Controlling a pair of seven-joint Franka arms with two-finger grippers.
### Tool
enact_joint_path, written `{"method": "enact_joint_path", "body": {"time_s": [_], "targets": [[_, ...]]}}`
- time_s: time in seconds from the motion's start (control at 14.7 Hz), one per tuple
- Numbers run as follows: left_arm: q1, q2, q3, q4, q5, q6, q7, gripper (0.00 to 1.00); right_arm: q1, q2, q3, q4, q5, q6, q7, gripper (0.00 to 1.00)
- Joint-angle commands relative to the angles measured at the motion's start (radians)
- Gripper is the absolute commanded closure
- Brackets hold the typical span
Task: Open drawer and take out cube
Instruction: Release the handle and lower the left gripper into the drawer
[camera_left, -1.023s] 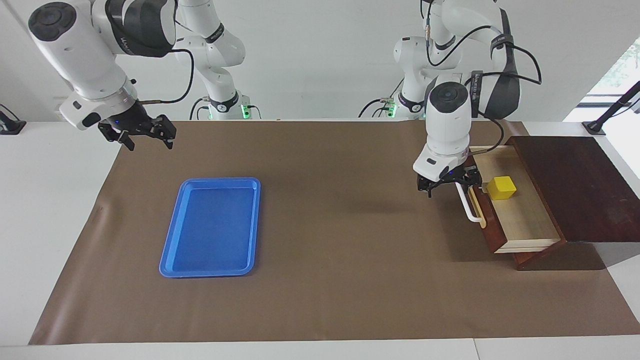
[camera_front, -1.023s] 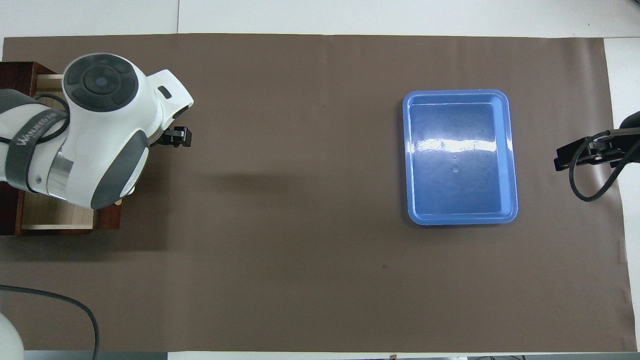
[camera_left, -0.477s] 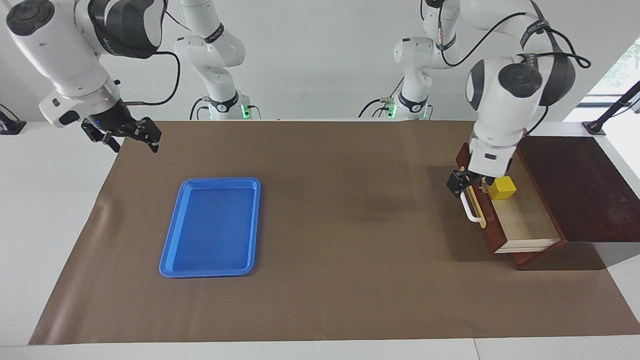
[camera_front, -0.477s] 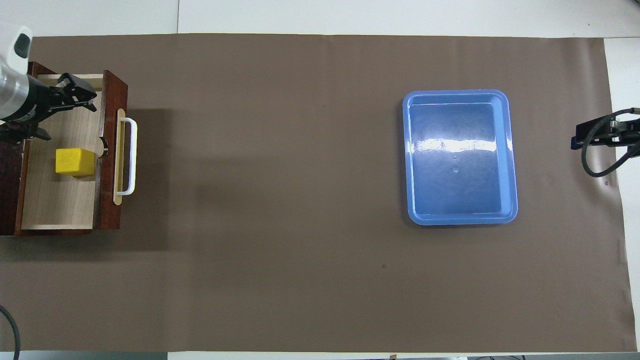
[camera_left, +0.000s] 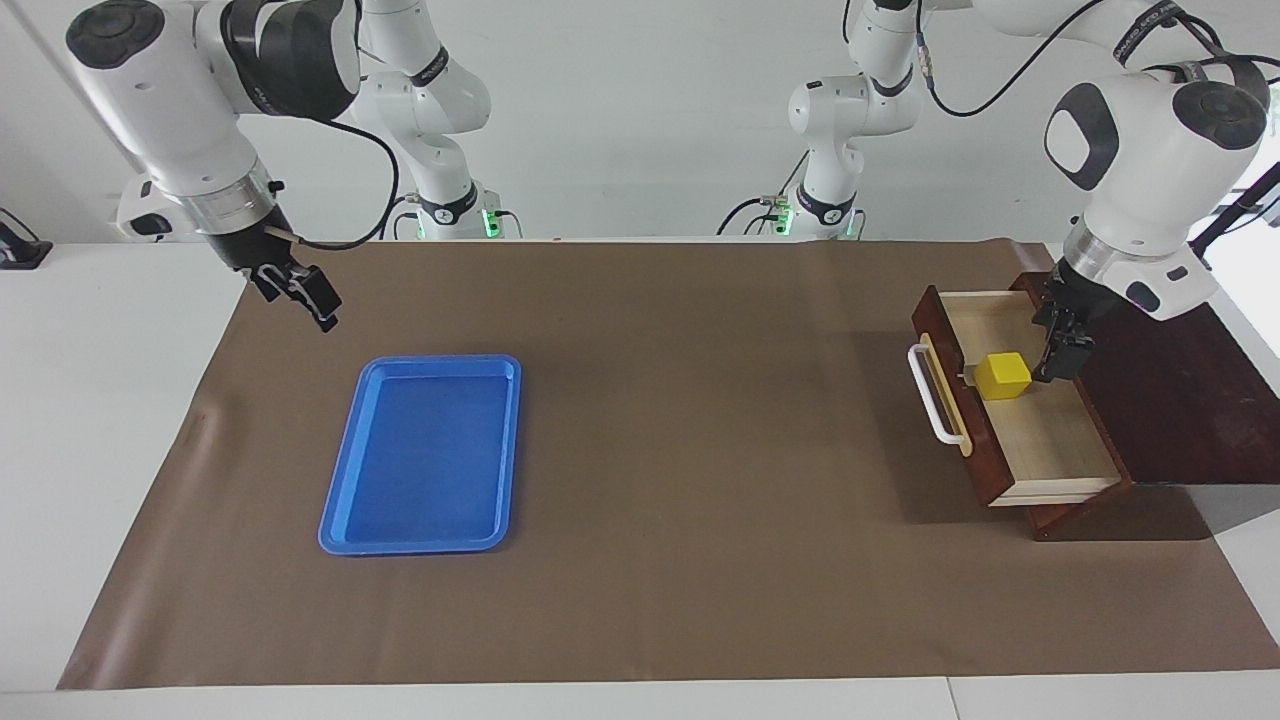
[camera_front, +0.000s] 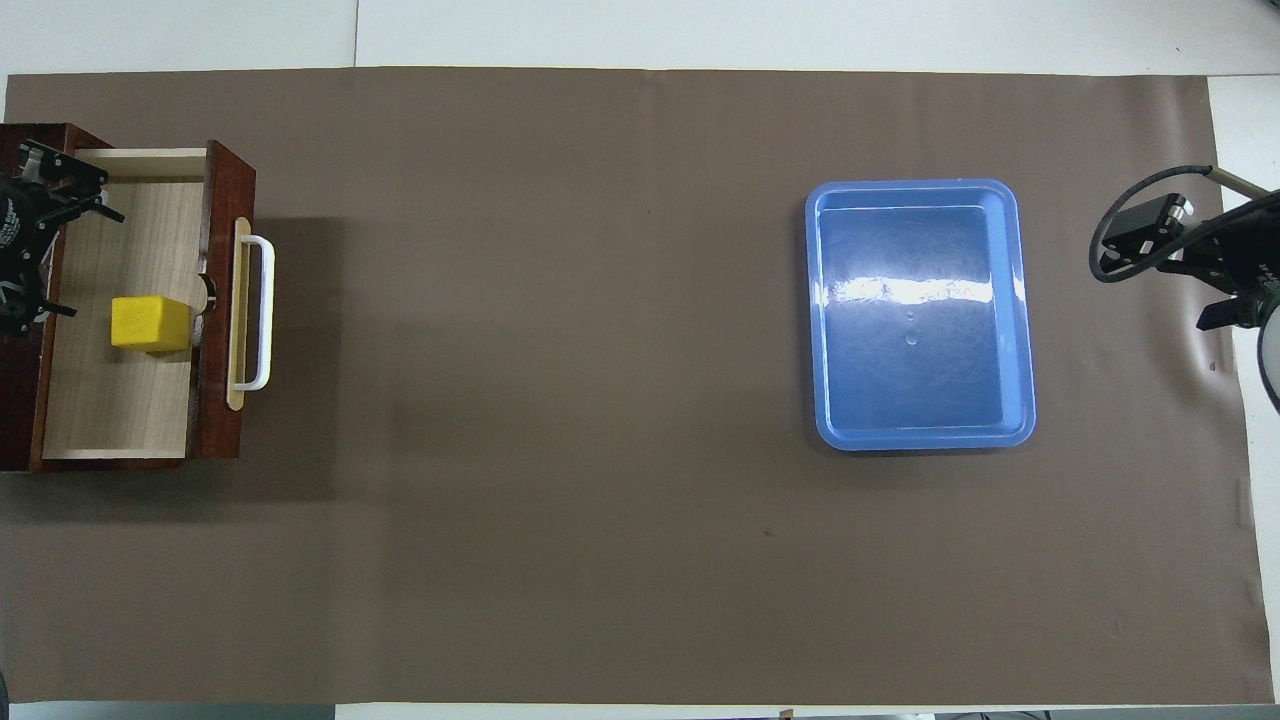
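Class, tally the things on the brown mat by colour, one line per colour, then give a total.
Yellow: 1, the cube
Blue: 1, the tray
Reddish-brown: 1, the drawer, pulled open
Total: 3

No text, label, brand, number or sign can be read anywhere in either view. The dark band (camera_left: 290, 45) on the right arm's upper link carries a line of pale lettering, but it is too small to make out.
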Motion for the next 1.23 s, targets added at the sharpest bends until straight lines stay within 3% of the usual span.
{"method": "enact_joint_path", "body": {"time_s": [0.0, 0.2, 0.55, 1.16], "targets": [[-0.01, -0.047, 0.0, -0.122, 0.005, 0.009, -0.181, 0.0, 0.039, -0.008, 0.005, -0.014, -0.012, 0.013, 0.238, 0.0], [0.008, -0.044, 0.0, -0.176, 0.039, 0.061, -0.33, 0.0, 0.046, -0.007, 0.005, -0.009, 0.064, 0.022, 0.441, 0.0], [0.065, -0.059, -0.002, -0.237, 0.039, 0.141, -0.341, 0.0, 0.036, -0.004, 0.005, -0.014, 0.189, 0.01, 0.671, 0.0], [0.061, -0.061, -0.008, -0.311, 0.037, 0.25, -0.33, 0.0, 0.035, 0.12, 0.002, 0.049, 0.491, -0.019, 0.795, 0.0]]}}
